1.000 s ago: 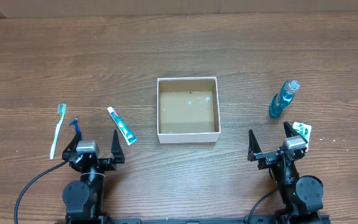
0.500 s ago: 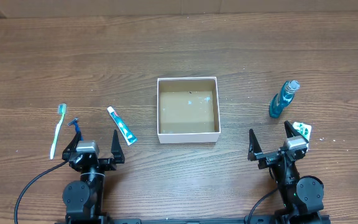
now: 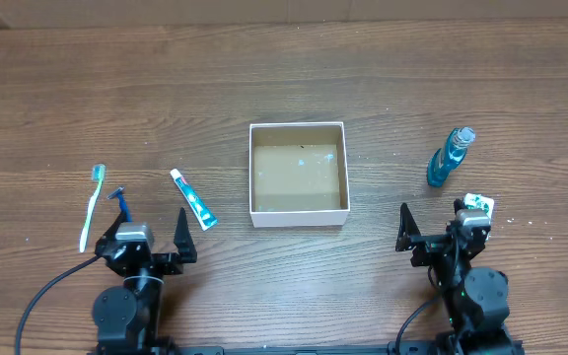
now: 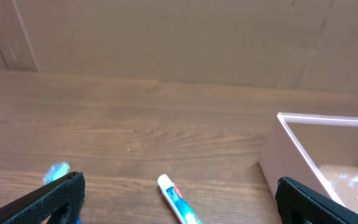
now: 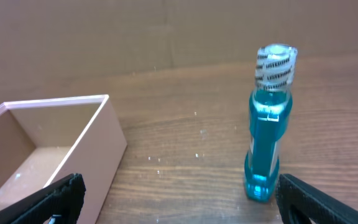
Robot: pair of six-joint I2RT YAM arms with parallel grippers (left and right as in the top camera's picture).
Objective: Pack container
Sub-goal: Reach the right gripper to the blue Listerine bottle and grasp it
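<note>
The container [image 3: 299,218], a square white-walled box with a brown floor, sits empty at the table's middle. A toothpaste tube [image 3: 193,198], a toothbrush [image 3: 91,205] and a blue razor [image 3: 120,197] lie to its left. A blue mouthwash bottle [image 3: 449,156] stands to its right, with a small white-green item [image 3: 479,205] nearer me. My left gripper [image 3: 142,235] is open and empty, just short of the toothpaste [image 4: 178,200]. My right gripper [image 3: 430,223] is open and empty, between the container [image 5: 101,155] and the bottle [image 5: 269,143].
The wooden table runs back to a brown cardboard wall [image 4: 166,37]. The container's far left corner [image 4: 291,155] shows at the right of the left wrist view, and the toothbrush head [image 4: 57,170] at its left.
Both arms have shifted only slightly, the right one a little to the right. Both grippers stay open and no object has moved.
</note>
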